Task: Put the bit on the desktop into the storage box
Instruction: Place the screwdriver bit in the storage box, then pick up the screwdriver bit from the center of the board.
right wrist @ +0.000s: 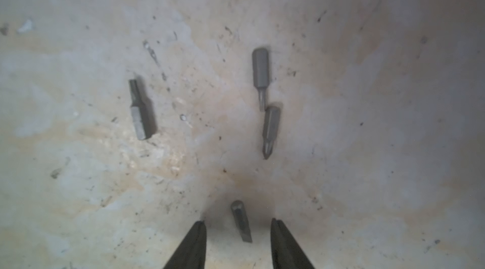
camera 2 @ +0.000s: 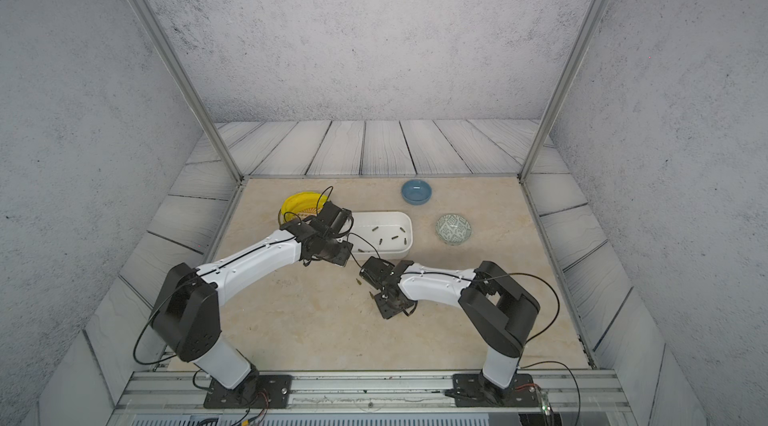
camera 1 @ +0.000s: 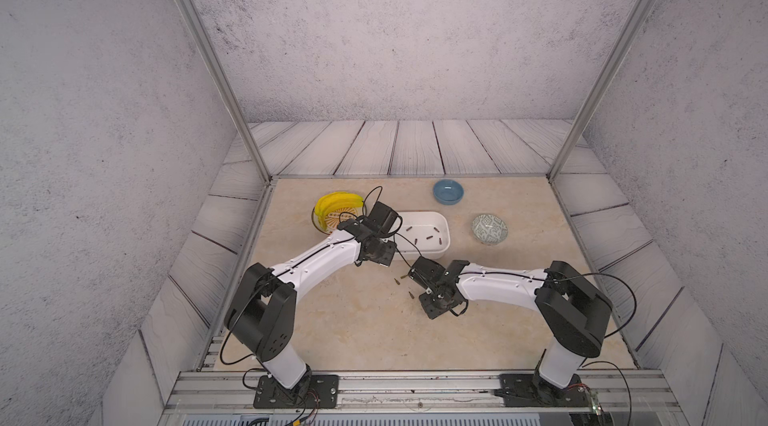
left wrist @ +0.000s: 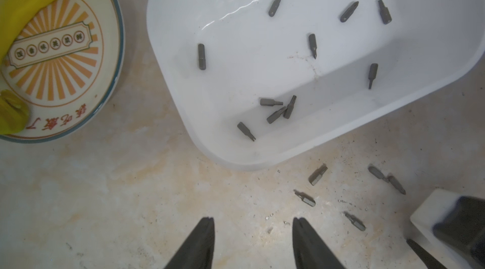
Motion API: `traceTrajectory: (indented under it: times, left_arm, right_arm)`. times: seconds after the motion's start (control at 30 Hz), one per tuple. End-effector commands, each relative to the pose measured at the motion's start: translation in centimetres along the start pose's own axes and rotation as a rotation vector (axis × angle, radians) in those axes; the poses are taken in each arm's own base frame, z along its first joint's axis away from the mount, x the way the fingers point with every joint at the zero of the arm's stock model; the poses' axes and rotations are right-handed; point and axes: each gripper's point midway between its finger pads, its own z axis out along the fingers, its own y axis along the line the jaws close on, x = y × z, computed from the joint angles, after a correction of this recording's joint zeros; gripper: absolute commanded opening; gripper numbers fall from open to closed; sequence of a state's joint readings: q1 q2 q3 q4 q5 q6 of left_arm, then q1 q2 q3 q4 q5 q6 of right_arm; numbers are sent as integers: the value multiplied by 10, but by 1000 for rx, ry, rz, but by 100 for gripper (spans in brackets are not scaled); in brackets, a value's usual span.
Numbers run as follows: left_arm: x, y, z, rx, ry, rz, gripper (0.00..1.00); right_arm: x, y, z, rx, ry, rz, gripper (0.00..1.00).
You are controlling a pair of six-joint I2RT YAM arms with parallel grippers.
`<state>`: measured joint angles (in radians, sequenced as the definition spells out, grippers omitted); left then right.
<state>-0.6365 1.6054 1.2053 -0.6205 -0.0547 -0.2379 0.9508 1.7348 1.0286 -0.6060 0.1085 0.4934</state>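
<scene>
Only the right wrist view showed the bit (right wrist: 241, 221) on the counter (right wrist: 367, 123), untouched between the parted tips of the right pincer (right wrist: 237, 221); the top views hid it. Its long axis ran along the fingers, blade end toward the wrist. The left pincer (left wrist: 253, 221) gaped empty near the storage box (left wrist: 170, 76).
</scene>
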Motion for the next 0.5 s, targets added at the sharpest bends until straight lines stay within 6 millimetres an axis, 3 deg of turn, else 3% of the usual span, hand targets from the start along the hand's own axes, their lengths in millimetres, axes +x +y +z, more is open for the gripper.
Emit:
traceTrajectory:
  times: [0.0,0.47]
  left_arm:
    - [6,4,-13,6,-19,-26,54]
    - [33,7,-18,15,6,-43,54]
  right_arm:
    - [-8,-2,-3,21,-17,-9,43]
    - [5,-7,10,16,69,-12,30]
